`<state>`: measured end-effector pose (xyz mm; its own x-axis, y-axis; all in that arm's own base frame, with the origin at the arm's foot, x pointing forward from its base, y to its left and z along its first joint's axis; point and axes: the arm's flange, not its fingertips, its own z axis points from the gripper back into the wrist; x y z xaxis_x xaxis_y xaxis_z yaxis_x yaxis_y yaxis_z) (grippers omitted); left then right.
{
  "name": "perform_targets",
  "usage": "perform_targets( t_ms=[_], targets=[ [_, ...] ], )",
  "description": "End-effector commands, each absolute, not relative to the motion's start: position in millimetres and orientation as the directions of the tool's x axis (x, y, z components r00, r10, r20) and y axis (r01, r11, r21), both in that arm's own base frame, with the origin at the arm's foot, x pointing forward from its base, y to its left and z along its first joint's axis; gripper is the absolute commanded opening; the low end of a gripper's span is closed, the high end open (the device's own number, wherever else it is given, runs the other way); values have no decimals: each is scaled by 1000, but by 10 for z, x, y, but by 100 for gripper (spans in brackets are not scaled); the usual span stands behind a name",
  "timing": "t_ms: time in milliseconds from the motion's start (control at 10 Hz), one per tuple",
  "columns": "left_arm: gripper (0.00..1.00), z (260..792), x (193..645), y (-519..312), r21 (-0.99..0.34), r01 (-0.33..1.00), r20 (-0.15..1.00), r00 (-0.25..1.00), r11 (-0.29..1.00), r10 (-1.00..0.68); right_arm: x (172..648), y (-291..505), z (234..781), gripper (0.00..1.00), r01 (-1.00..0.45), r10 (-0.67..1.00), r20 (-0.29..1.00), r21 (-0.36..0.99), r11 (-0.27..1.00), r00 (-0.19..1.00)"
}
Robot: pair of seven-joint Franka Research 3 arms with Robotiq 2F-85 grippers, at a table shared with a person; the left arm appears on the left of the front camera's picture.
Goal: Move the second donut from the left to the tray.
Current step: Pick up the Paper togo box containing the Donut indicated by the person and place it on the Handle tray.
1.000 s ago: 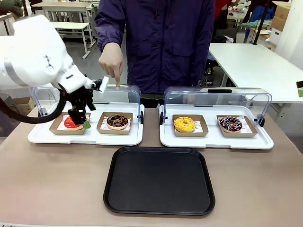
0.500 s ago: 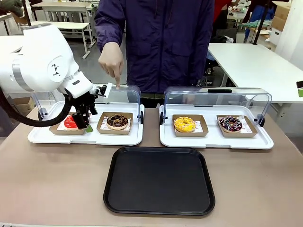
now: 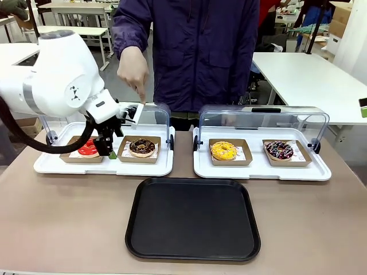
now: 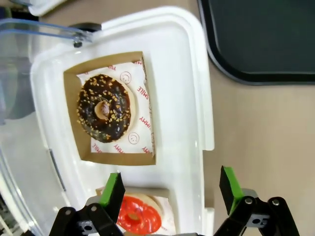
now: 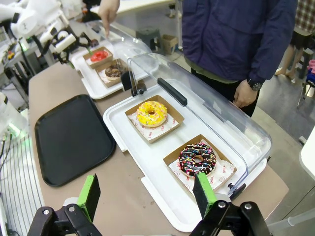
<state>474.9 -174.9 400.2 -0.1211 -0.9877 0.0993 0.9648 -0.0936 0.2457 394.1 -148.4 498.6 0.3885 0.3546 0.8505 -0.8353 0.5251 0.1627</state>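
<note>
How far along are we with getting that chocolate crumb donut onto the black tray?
Done: the clear lid is up. In hand: the left gripper, jaws open, hangs between the red donut and the chocolate crumb donut, holding nothing. Left: grasp that donut's cardboard tray, lift, and carry it to the black tray.

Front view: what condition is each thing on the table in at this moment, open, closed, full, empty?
Left gripper: open, holding nothing, between the red-glazed donut and the chocolate crumb donut.
Right gripper: open, holding nothing.
Chocolate crumb donut: in its cardboard tray.
Left display lid: raised.
Right display lid: raised.
Black tray: bare.
Person's hand: pointing down.
</note>
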Motion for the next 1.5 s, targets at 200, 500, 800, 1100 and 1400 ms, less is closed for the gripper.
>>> perform_targets(
  t_ms=[200,500,800,1100,1400],
  targets=[
    [100,3741,4923,-1925,254,965,31,-82,-72,-996,3965,-1480,5000,100,-840,344,864,152,521,369],
    [100,3531,5065,-1921,227,972,7,-68,-65,-998,3965,-1480,5000,100,-840,344,864,152,521,369],
    [100,3366,5170,-1885,225,972,9,-68,-65,-998,3965,-1480,5000,100,-840,344,864,152,521,369],
    [100,3263,5294,-1844,206,977,4,-51,-49,-999,3965,-1480,5000,100,-840,344,864,152,521,369],
    [100,3223,5379,-1836,183,982,19,-51,-47,-998,3965,-1480,5000,100,-840,344,864,152,521,369]
  ],
)
